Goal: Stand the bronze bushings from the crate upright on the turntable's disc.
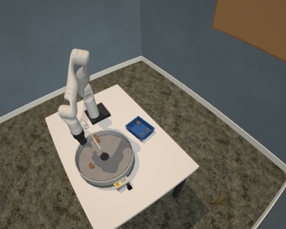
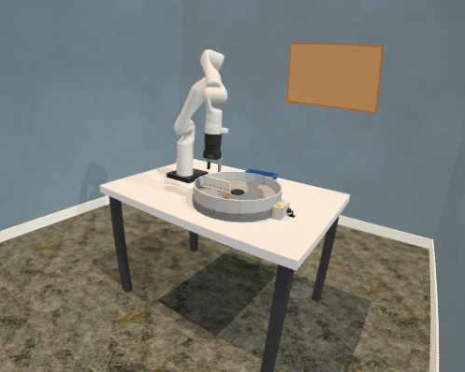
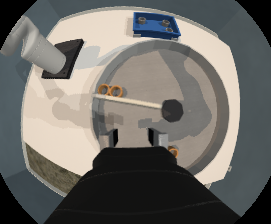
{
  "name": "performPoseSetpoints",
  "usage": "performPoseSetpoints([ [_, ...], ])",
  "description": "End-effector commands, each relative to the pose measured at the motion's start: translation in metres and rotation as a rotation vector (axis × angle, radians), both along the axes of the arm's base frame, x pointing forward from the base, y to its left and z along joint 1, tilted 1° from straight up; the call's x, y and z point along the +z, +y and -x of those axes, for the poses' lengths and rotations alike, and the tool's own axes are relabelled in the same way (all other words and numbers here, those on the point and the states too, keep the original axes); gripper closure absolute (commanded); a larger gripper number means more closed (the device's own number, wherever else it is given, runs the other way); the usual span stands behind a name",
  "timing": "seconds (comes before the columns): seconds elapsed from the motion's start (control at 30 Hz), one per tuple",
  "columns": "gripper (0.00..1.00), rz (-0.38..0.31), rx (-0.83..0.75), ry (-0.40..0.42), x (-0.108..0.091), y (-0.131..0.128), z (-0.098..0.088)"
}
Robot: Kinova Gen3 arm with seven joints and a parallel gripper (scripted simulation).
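While the hand (image 1: 87,144) hangs above the left rim of the turntable (image 1: 83,172) with its fingers spread wide and nothing between them, you can read the progress straight off the top view. Start at the left of the disc (image 1: 119,164): one bronze bushing (image 1: 91,165) stands upright on the grey surface, apart from the dark hub (image 1: 104,156). Move a little right and up, and you find two more bronze bushings (image 1: 96,138) close together near the back rim, just beside the pale bar (image 1: 97,145) that runs from the rim to the hub; both look upright on the disc, though they are small in every view. Go further right across the tabletop (image 1: 168,161) and you reach the blue crate (image 1: 132,126), well apart from the turntable. Inside it you see only three grey steel bushings (image 1: 143,128), and no bronze one is visible there. Judging from that, none of the bronze pieces appears to be delivered and only steel ones are in the crate, so work still remains beyond lifting the arm away.
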State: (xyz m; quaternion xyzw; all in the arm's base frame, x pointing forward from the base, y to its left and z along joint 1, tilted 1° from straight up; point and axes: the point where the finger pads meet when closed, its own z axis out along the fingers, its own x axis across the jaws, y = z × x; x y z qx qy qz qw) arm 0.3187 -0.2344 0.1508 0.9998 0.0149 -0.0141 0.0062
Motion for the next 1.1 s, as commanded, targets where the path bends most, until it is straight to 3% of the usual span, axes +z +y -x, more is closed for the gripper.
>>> performPoseSetpoints([
  [0.0,0.0,0.007,0.008,-0.021,0.021,0.0,-0.007],
  [0.27,0.0,0.007,0.008,-0.021,0.048,0.001,-0.007],
  [1.07,0.0,0.007,0.008,-0.021,0.048,0.001,-0.007],
])
